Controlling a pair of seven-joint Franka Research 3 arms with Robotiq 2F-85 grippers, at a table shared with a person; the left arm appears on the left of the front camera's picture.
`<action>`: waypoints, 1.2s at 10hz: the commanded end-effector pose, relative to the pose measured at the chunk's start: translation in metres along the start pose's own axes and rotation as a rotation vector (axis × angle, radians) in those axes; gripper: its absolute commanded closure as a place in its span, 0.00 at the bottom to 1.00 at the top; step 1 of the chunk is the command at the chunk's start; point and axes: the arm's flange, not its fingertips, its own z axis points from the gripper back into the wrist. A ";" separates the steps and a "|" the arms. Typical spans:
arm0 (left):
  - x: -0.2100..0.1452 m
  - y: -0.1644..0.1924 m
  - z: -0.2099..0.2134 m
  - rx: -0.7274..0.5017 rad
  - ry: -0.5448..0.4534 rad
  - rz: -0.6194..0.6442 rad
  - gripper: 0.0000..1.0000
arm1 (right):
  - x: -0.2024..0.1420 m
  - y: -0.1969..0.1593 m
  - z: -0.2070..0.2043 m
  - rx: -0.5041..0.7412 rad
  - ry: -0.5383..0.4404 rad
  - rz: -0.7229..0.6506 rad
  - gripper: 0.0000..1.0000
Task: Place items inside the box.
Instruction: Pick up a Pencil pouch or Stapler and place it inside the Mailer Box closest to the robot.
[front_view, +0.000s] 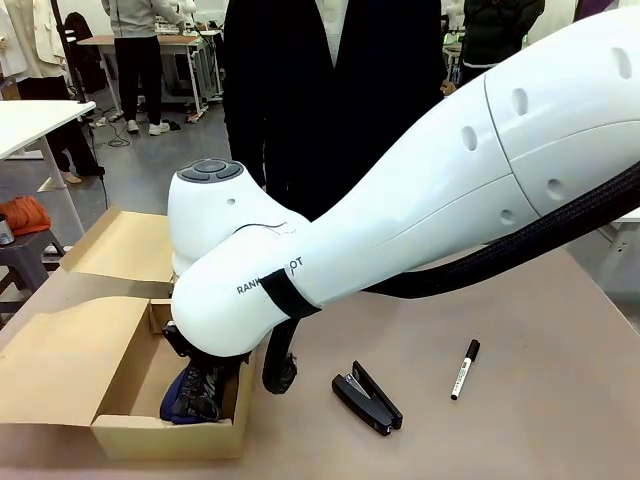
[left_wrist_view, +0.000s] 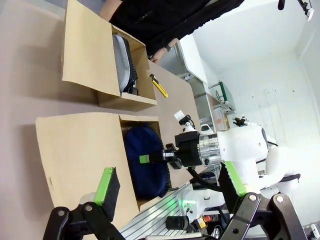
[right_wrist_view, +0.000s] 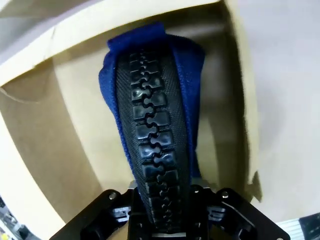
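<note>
Nearest me, the right gripper (right_wrist_view: 160, 205) is inside the near box (front_view: 170, 438), clamped on the navy pencil case (right_wrist_view: 150, 125), zip facing the wrist. Just beside that box lies a black stapler (front_view: 367, 398), with the marker (front_view: 465, 369) a little beyond. The left gripper (left_wrist_view: 167, 172) hangs well above the boxes, jaws spread wide, holding nothing. Farther off, the grey pencil case (left_wrist_view: 121, 56) sits in the second box (left_wrist_view: 127, 101), the utility knife (left_wrist_view: 159, 85) near it on the table. A person (front_view: 330, 90) stands behind.

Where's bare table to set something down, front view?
Free: the table right of the marker out to the edge, and the patch between marker and stapler. Crowded: the box at left, where the right pincer holds the navy pencil case.
</note>
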 end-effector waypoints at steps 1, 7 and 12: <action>0.001 -0.001 -0.001 -0.016 -0.011 -0.021 0.00 | -0.003 0.005 0.008 -0.014 0.050 0.009 0.09; 0.001 -0.001 -0.001 -0.016 -0.011 -0.021 0.00 | -0.003 -0.007 0.033 0.011 0.010 -0.020 0.00; 0.001 -0.001 -0.001 -0.016 -0.011 -0.021 0.00 | -0.025 -0.053 0.110 0.075 0.100 0.137 0.00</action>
